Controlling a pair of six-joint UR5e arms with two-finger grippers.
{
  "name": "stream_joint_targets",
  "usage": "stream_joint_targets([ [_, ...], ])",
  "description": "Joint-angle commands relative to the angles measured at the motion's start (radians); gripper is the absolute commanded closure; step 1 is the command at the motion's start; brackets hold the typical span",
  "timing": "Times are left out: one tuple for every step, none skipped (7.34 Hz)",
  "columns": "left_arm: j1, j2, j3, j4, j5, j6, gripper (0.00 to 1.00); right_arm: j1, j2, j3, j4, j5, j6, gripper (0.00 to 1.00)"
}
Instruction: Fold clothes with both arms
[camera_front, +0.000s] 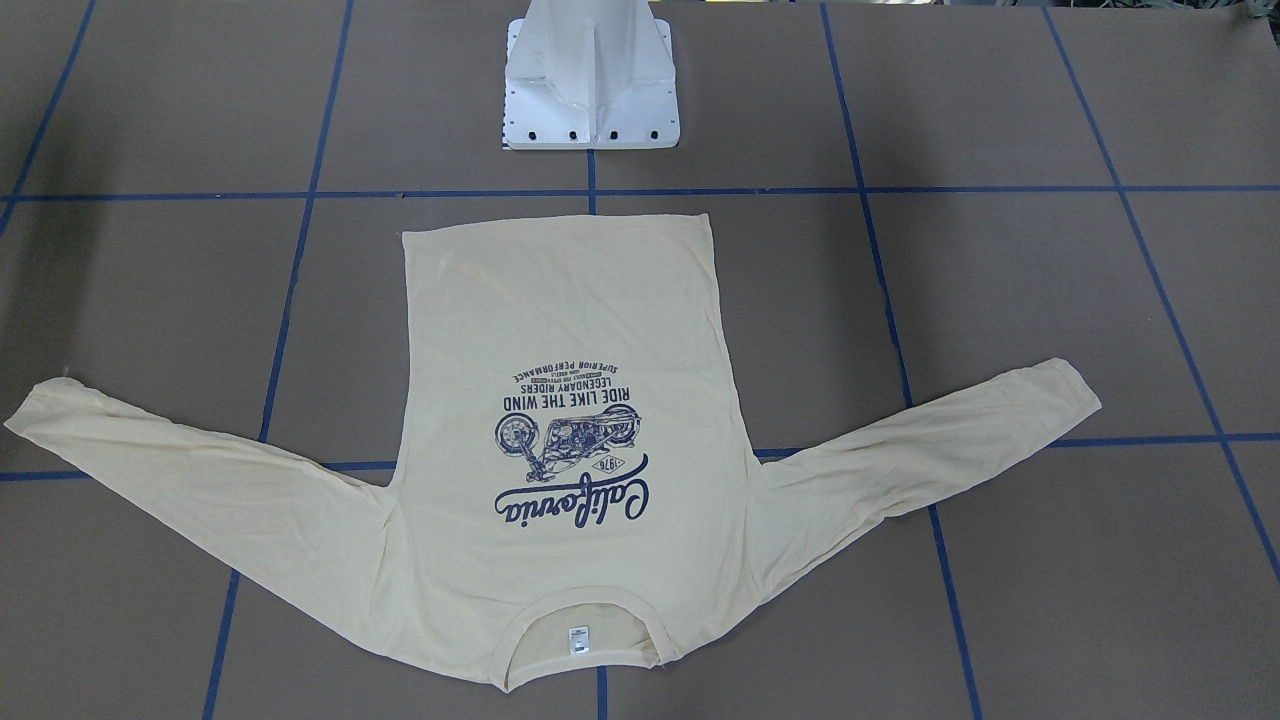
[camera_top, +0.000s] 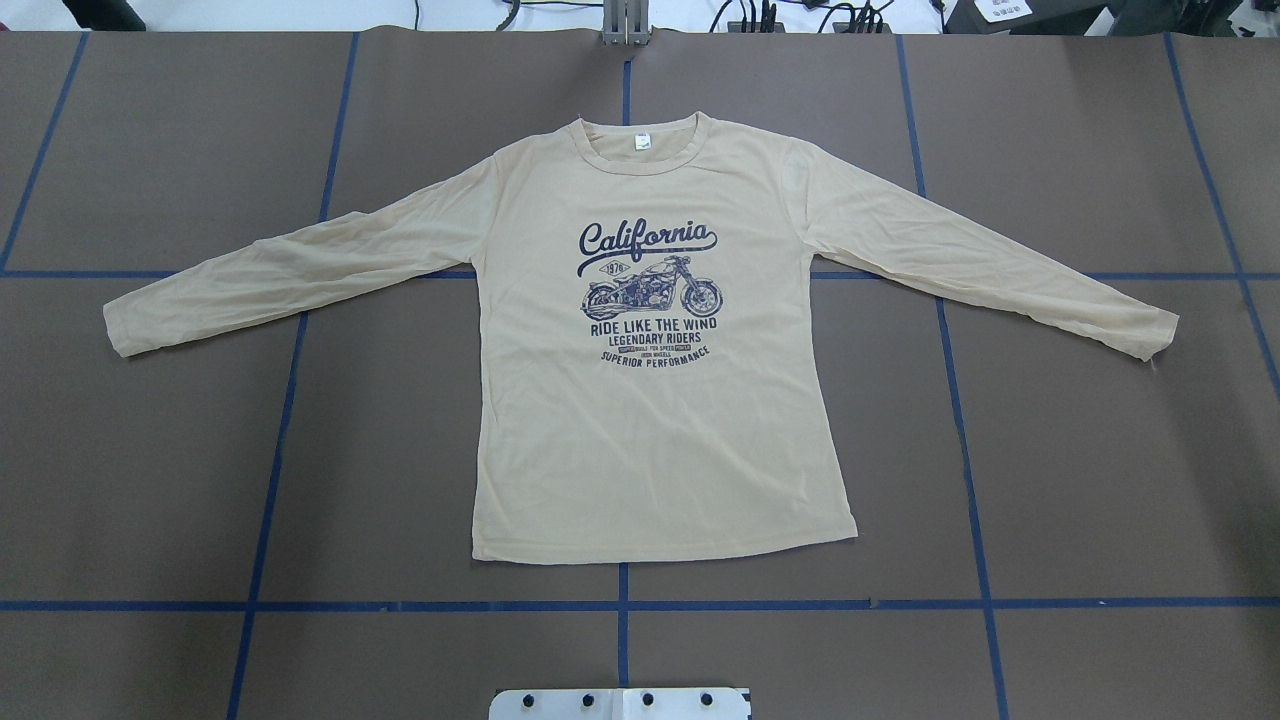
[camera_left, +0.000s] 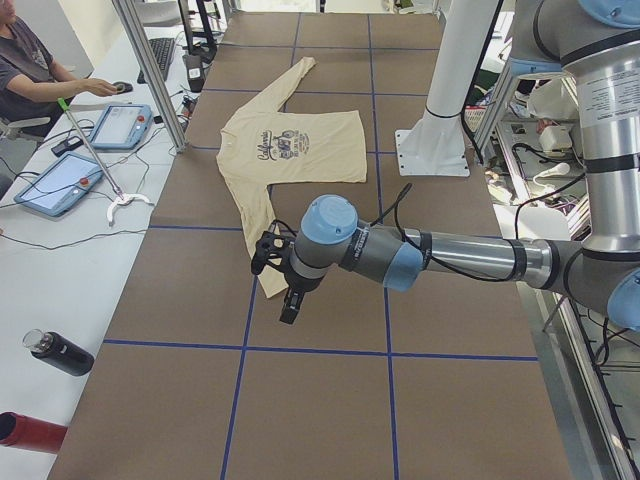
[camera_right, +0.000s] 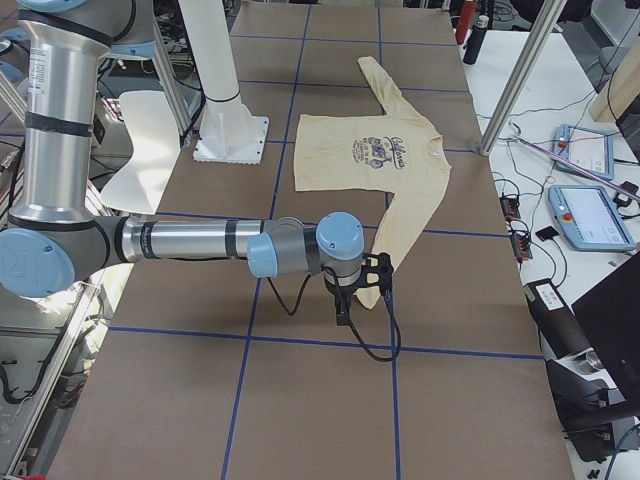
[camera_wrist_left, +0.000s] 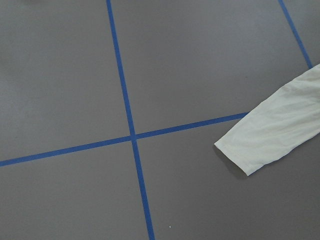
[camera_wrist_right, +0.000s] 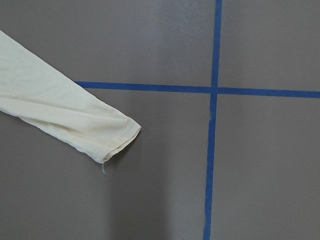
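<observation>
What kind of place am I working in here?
Probably a robotics lab workcell, not a home: table gridded with blue tape, teach pendants on a side bench, a person seated at it.

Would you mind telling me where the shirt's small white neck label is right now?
In the overhead view the neck label sits inside the collar of the T-shirt, at its far end, just beyond the California script.
</observation>
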Motion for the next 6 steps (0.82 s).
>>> stream_joint_targets([
  [0.0,0.001,0.002,-0.009,-0.01,-0.002,0.0,0.003,0.003,0.002,0.001,-0.003,0.0,0.0],
  [0.0,0.001,0.013,-0.012,-0.009,-0.002,0.0,0.002,0.003,0.0,0.001,-0.003,-0.001,0.0],
  [0.0,0.001,0.007,-0.012,-0.009,-0.002,0.0,0.002,0.003,0.0,0.002,-0.002,-0.002,0.0],
  [0.002,0.001,0.008,-0.014,-0.007,0.001,0.0,0.002,0.001,-0.001,0.002,-0.002,-0.002,0.0],
  [0.003,0.001,0.008,-0.014,-0.007,0.001,0.0,0.002,0.001,-0.004,0.002,-0.002,0.0,0.0],
  [0.008,0.0,0.007,-0.014,-0.006,0.002,0.0,-0.001,0.001,-0.023,0.001,-0.002,0.0,0.0],
])
